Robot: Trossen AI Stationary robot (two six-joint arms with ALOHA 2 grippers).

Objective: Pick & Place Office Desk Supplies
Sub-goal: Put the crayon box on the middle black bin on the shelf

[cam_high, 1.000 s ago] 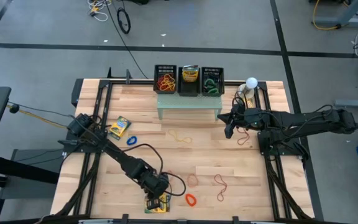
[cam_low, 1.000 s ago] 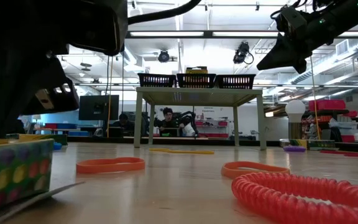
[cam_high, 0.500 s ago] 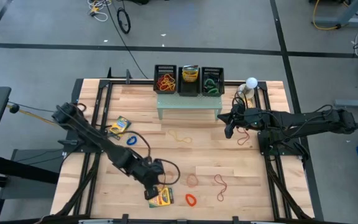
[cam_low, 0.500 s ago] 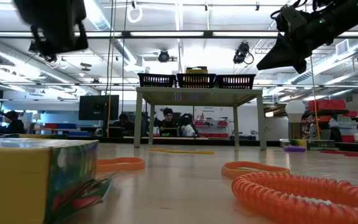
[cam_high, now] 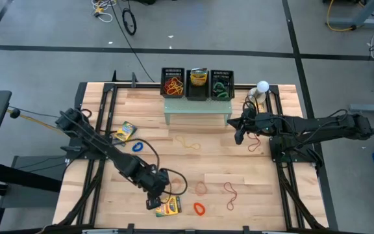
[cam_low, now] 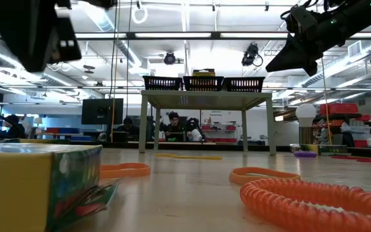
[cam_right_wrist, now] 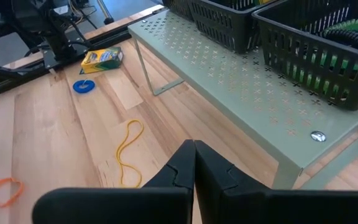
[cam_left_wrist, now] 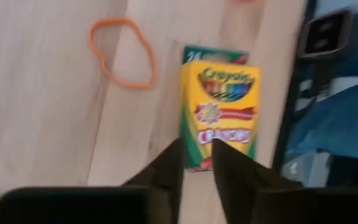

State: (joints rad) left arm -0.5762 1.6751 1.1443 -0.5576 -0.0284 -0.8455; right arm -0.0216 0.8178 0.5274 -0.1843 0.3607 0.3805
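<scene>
The left gripper (cam_left_wrist: 196, 167) hangs with fingers slightly apart just above a Crayola crayon box (cam_left_wrist: 221, 115) lying flat at the table's near edge, an orange rubber band (cam_left_wrist: 123, 52) beside it. The right gripper (cam_right_wrist: 194, 167), fingers pressed together and empty, hovers near the pale green perforated stand (cam_right_wrist: 241, 87).

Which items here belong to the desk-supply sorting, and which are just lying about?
Job items:
- crayon box under the left end effector
- second crayon box
- orange band
- yellow band

Lying about:
- white ball-topped object
- green perforated stand
</scene>
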